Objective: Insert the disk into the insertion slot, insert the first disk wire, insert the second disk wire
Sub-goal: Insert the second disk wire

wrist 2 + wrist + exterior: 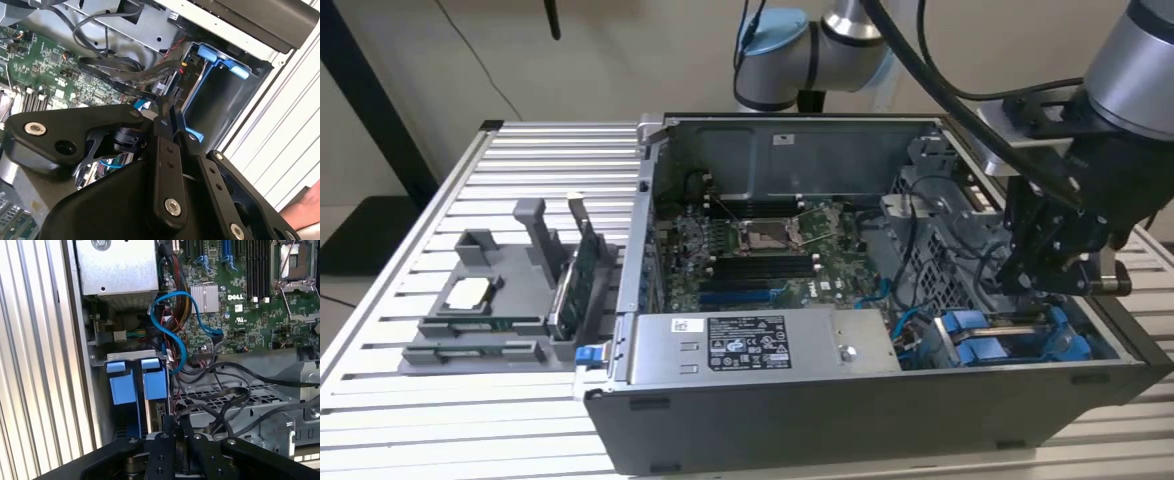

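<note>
The disk's blue carrier [155, 382] stands on edge inside the insertion slot [134, 356], beside a second blue carrier [122, 385]. In the exterior view the blue carrier [983, 347] lies low in the case's front right corner, within the insertion slot [1105, 338]. My gripper [1047, 283] hangs just above it. In both wrist views the fingers [163, 150] are pressed together, with the gripper [175, 424] right at the disk's inner end. A black disk wire [147, 75] runs into the fingertips and appears pinched there. The disk's connector end is hidden behind the fingers.
The grey power-supply box [754, 343] fills the case's front. The motherboard [767, 250] lies behind it. A blue cable [172, 327] and loose black wires [215, 397] crowd the space by the slot. A grey parts tray [494, 305] sits on the slatted table [400, 420].
</note>
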You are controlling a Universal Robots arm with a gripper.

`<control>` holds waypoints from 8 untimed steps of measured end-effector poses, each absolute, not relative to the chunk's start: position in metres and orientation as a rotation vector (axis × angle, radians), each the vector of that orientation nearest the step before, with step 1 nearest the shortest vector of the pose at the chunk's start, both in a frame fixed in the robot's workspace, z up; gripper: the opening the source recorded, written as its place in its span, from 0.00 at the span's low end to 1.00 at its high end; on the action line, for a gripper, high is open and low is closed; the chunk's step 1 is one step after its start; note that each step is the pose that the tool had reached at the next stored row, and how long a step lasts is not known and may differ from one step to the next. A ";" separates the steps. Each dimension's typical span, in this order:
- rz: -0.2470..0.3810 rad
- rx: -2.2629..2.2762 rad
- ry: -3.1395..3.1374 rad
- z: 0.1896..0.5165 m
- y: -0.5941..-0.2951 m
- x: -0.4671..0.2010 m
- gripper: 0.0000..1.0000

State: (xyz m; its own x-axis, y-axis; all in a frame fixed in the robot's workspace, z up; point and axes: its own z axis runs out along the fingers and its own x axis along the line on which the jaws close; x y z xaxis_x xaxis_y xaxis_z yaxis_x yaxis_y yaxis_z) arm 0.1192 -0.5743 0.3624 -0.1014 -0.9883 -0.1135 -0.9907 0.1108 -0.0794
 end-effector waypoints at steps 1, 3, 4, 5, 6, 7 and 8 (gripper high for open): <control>0.022 -2.009 2.236 0.362 -0.574 0.120 0.16; 0.016 -2.012 2.238 0.359 -0.574 0.121 0.16; 0.013 -2.013 2.239 0.358 -0.574 0.121 0.16; 0.009 -2.015 2.241 0.357 -0.574 0.121 0.16; 0.005 -2.017 2.243 0.356 -0.574 0.122 0.16; 0.002 -2.018 2.244 0.355 -0.574 0.122 0.16; -0.001 -2.019 2.245 0.354 -0.574 0.122 0.16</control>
State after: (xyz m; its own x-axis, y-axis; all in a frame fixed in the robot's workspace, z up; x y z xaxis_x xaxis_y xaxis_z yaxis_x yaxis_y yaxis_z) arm 0.1221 -0.5742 0.3542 -0.1014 -0.9908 -0.0899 -0.9907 0.1088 -0.0819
